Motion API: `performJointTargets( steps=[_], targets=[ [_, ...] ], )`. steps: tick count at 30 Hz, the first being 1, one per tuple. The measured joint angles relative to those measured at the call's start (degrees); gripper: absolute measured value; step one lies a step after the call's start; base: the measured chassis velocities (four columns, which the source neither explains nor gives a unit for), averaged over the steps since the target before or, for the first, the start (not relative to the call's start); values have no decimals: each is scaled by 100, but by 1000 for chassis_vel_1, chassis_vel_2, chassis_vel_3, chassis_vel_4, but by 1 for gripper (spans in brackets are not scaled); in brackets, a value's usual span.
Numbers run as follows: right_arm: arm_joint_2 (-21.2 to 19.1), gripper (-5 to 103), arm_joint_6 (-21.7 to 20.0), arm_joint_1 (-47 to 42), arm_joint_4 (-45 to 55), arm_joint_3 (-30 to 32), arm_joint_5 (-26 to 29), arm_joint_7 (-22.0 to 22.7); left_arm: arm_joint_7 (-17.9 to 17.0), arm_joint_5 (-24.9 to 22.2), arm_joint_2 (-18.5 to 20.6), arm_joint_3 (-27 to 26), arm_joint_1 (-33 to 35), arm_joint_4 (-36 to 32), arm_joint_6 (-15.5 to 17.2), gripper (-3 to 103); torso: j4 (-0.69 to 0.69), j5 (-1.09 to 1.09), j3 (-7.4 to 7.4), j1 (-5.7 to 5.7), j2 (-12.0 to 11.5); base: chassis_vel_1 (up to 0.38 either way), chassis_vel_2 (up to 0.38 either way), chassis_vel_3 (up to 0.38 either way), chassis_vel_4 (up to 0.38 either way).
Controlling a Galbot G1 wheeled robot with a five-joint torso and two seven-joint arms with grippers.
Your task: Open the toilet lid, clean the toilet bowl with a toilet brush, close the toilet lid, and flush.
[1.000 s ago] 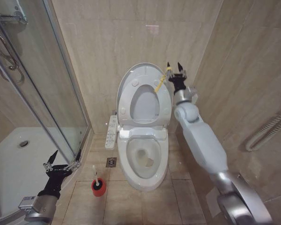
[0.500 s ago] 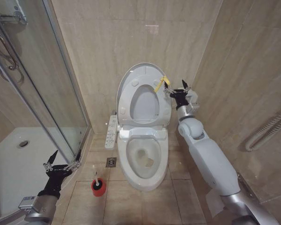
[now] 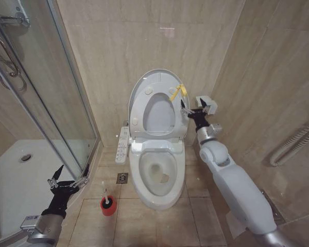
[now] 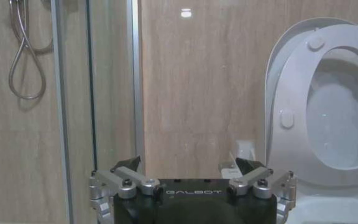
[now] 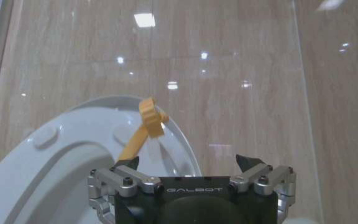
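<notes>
The toilet lid (image 3: 159,116) stands raised against the back wall. The ring-shaped seat (image 3: 138,110) leans on it, with a yellow tie (image 3: 177,92) on its upper right edge. Below lies the toilet bowl (image 3: 157,172), uncovered, stained brown inside. My right gripper (image 3: 193,109) is open just right of the seat, below the yellow tie (image 5: 148,121) and clear of it. On the floor left of the bowl, the toilet brush (image 3: 107,196) stands in its red holder (image 3: 108,207). My left gripper (image 3: 68,180) hangs open and empty, low beside the shower door, left of the brush.
A glass shower door (image 3: 67,103) and white shower tray (image 3: 20,170) close off the left side. A control panel (image 3: 122,145) juts from the toilet's left, with a floor drain (image 3: 122,178) below it. Tiled walls stand close behind and right, where a hose (image 3: 293,144) hangs.
My right gripper has let go of the yellow tie and dropped down beside the seat. The tie, stretched upward before, now hangs curled on the seat edge. The left arm is still.
</notes>
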Motion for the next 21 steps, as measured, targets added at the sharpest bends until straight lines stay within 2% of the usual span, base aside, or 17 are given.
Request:
performJointTargets(
  steps=[17, 21],
  targets=[
    [55, 100, 45, -1367, 571, 242, -55, 198, 0, 0, 0, 0, -1, 0, 0, 100, 1, 0, 0, 0, 0, 0, 0, 0, 0],
    [-52, 100, 0, -1671, 679, 398, 44, 197, 0, 0, 0, 0, -1, 0, 0, 100, 1, -1, 0, 0, 0, 0, 0, 0, 0]
  ],
)
